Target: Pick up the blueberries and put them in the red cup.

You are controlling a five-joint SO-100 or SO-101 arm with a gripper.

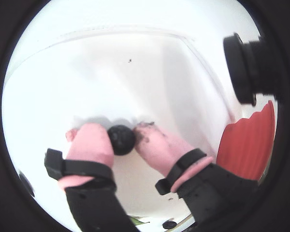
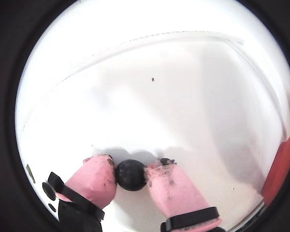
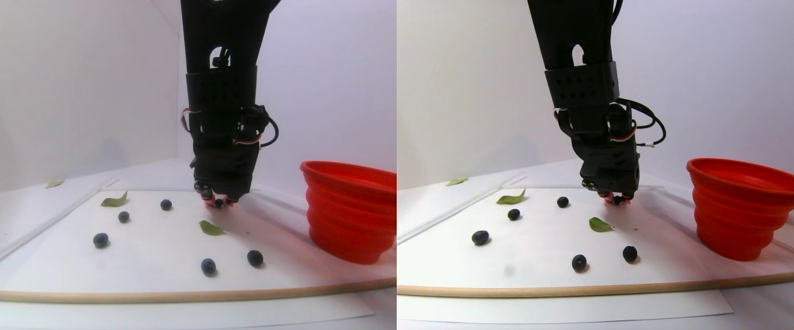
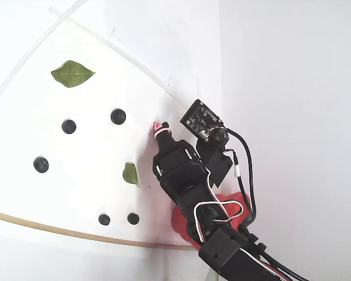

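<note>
While it hangs low at the white sheet's far edge, the gripper clamps one blueberry.
Its pink fingertips press both sides; the red cup stands near the sheet's right edge.

One dark blueberry is sitting pinched between the gripper's pink tips, low over the white sheet. Five more blueberries are lying scattered on the sheet in front of the tool. The red cup is standing upright to the tool's right in the stereo pair view.
</note>
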